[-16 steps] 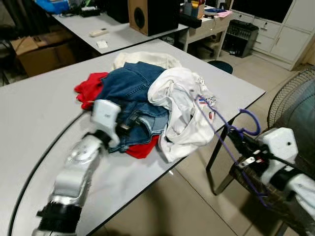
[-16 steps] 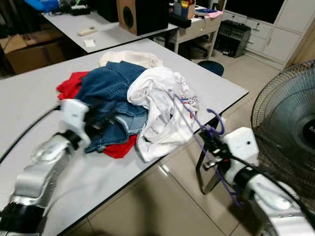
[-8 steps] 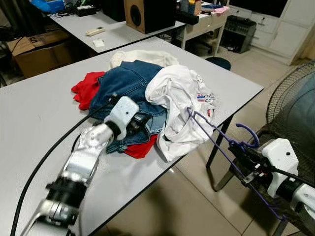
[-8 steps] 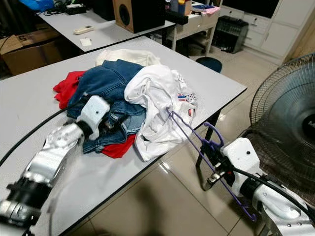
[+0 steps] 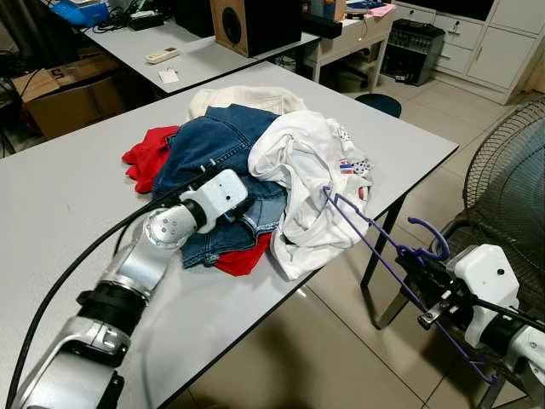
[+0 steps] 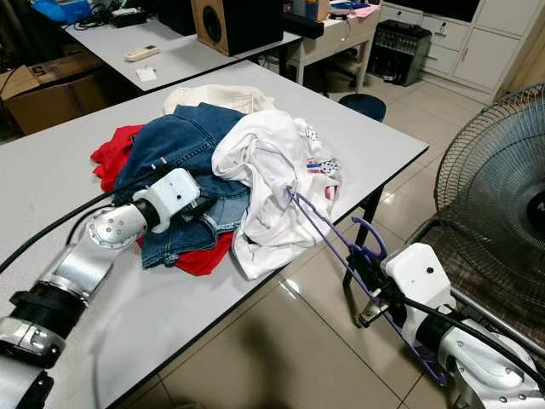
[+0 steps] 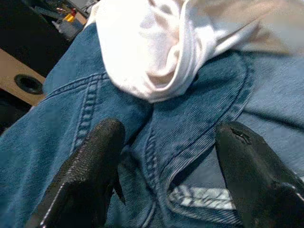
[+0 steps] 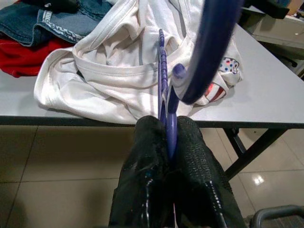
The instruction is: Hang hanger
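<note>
Reaching the left gripper [image 7: 164, 156] across the grey table [image 5: 51, 187] into the clothes pile, jaws spread wide and released, one black finger [image 7: 88, 166] on each side of a fold of the blue jeans [image 5: 217, 145], seemingly lining up to pinch or pin the denim so the pile is not sliding. Lying just left of the jeans: a red garment [image 5: 145, 158], partly buried under them; peeking out behind: a cream garment [image 5: 243, 95]. Draping over the right side of the pile and down toward the table edge: a white T-shirt [image 5: 302, 183], collar opening facing the right arm, likely arranged so the hanger can be threaded in. Poking one end of the purple hanger [image 5: 375, 243] into the T-shirt's neck, the rest slanting down off the table edge to the right gripper [image 8: 168, 142], jaws clenched on the hanger right at the base of its hook, holding it out over the tiled floor [image 5: 306, 358] beside the table. Standing at far right: a pedestal fan [image 5: 511, 170], close to the right arm, a possible snag. Judging the step as inserting the hanger into the shirt, not yet hung anywhere. Compared with half a second earlier: left wrist rolling flatter and pushing a bit deeper against the jeans, hanger tip staying at the shirt collar, right gripper drawing back and slightly down, camera nudging slightly.
</note>
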Tool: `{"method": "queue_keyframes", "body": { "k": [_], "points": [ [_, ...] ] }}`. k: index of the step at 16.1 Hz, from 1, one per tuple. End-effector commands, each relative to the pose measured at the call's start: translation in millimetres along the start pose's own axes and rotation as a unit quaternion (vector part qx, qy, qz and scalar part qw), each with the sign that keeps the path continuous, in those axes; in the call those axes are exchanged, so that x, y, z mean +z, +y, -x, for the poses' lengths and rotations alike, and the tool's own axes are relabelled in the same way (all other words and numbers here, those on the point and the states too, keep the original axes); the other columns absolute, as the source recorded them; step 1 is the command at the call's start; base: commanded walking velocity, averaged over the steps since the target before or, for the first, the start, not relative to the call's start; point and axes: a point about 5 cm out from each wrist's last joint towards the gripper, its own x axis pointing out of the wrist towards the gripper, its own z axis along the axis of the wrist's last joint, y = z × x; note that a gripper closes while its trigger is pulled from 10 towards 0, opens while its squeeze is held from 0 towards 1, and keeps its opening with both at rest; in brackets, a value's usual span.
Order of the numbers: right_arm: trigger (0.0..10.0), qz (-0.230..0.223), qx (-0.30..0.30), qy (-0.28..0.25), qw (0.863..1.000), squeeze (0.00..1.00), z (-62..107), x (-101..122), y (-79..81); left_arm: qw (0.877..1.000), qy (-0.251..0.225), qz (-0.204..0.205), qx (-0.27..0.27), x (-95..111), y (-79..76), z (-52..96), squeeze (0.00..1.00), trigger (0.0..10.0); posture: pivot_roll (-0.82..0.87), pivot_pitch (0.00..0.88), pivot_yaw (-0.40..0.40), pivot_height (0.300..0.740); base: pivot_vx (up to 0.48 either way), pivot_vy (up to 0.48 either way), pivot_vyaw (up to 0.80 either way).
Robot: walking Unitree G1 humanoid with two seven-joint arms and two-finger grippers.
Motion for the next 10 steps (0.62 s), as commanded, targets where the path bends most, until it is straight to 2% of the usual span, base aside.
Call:
{"method": "queue_keyframes", "body": {
  "k": [1, 2, 3, 10],
  "points": [
    [10.0, 0.015, -0.005, -0.015, 1.0, 0.0, 1.2, 7.6, -3.8, 1.0, 0.006, -0.01, 0.009, -1.0, 6.0, 0.3, 0.0, 5.8, -0.14, 0.0, 0.069, 0.74, 0.0, 0.0, 0.0],
    [10.0, 0.016, -0.002, -0.018, 1.0, 0.0, 0.0, 8.5, -2.7, 1.0, 0.012, -0.012, 0.02, -1.9, 9.3, -1.4, 0.0, 1.8, -0.14, 0.0, 0.07, 0.74, 0.0, 0.0, 0.0],
    [10.0, 0.015, 0.001, -0.019, 1.0, 0.0, -0.8, 9.0, -1.4, 1.0, 0.015, -0.016, 0.018, -2.9, 10.4, -2.0, 0.0, 0.0, -0.14, 0.0, 0.071, 0.74, 0.0, 0.0, 0.0],
    [10.0, 0.013, 0.005, -0.025, 1.0, 0.0, -2.8, 8.7, 1.8, 1.0, -0.018, 0.008, -0.016, 3.6, 4.6, -4.6, 0.0, 0.0, -0.13, 0.0, 0.077, 0.74, 0.0, 0.0, 0.0]
  ]
}}
